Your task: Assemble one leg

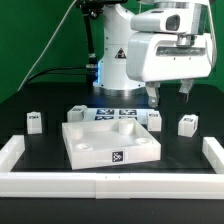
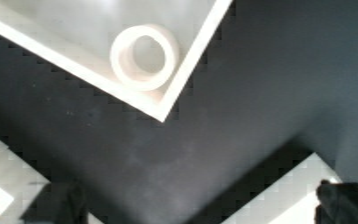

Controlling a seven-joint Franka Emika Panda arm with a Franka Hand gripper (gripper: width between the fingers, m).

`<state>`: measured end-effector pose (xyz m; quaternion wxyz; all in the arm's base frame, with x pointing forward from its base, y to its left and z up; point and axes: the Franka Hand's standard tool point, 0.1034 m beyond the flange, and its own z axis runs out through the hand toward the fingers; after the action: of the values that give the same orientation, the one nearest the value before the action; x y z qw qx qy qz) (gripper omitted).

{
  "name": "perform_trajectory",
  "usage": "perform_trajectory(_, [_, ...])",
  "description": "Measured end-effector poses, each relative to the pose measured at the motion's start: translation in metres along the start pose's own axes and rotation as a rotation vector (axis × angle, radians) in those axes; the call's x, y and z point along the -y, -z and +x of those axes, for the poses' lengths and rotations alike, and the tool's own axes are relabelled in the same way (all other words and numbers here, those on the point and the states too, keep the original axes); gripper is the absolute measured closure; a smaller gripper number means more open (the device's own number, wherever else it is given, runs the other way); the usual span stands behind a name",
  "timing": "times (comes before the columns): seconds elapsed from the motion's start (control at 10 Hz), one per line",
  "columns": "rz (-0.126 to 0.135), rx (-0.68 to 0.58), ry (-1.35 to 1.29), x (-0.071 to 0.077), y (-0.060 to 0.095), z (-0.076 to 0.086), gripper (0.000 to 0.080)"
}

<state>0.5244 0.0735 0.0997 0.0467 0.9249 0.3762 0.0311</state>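
Nearest us, a white rail (image 1: 110, 186) runs before the white tray (image 1: 110, 147). Beyond the tray's far corner on the exterior view's right, the arm (image 1: 165, 55) holds its end effector (image 1: 169, 94) pointing straight down over the black tabletop (image 1: 40, 150), fingers (image 2: 30, 205) apart with nothing between them. We see one leg (image 1: 155, 120) upright just beside that corner, a second leg (image 1: 187, 124) farther from the tray.

The exterior view faces the arm head-on from the near side of the table (image 1: 40, 148), slightly raised and at middle distance. The wrist view, mounted above the gripper (image 1: 169, 95), looks steeply down from close range. Both show the tabletop (image 1: 100, 142).
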Motion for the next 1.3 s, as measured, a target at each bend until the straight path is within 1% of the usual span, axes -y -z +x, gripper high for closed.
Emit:
perform_trajectory(1.1, [0.002,0.0,0.01,0.001,-0.001,-0.001,0.015])
perform_trajectory(1.2, [-0.002,-0.022,0.094,0.006,-0.007,-0.01,0.015])
perform_trajectory(1.3, [0.004,-0.027,0.175,0.016,-0.015,-0.029,0.015])
